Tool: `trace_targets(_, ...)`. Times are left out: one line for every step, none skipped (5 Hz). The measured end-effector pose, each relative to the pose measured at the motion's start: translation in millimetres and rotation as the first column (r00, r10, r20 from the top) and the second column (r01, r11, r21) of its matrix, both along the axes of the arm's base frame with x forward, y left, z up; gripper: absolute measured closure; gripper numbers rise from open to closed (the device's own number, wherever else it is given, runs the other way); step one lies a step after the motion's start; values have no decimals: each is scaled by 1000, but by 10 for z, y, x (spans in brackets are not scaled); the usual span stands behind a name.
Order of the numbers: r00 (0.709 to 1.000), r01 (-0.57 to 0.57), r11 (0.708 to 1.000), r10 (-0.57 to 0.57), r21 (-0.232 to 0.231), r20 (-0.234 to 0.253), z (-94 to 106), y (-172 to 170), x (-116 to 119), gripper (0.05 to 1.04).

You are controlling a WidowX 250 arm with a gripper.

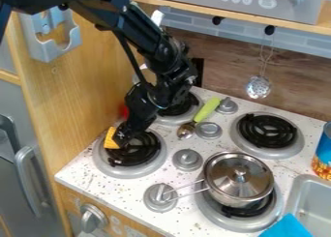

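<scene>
- As my black gripper [120,136] hangs low over the front-left burner [155,162], a yellow piece [111,139] sits right at its tip, above the burner's left side.
- Gripper state: cannot tell whether open or closed on the piece.
- Green-handled spoon [207,110] lies behind; lidded metal pot [234,192] stands on the front-right burner [215,215].

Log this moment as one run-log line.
pincer: at yellow block, by front-left burner | lidded pot: on front-right burner | green-handled spoon: on stovetop, among burners and knobs
</scene>
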State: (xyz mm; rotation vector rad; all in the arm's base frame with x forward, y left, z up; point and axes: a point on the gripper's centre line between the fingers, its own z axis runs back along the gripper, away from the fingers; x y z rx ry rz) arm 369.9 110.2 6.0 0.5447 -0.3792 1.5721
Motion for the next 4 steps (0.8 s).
trace_targets(1000,10,1000,-10,7,-9,-32,27,-33,82)
trace_targets(1000,13,1000,-13,18,-18,-66,122,-85,82)
trace_targets(1000,13,1000,-13,21,-14,-82,194,-105,82)
trace_targets(1000,-12,1000,12,24,5,-107,254,-129,136)
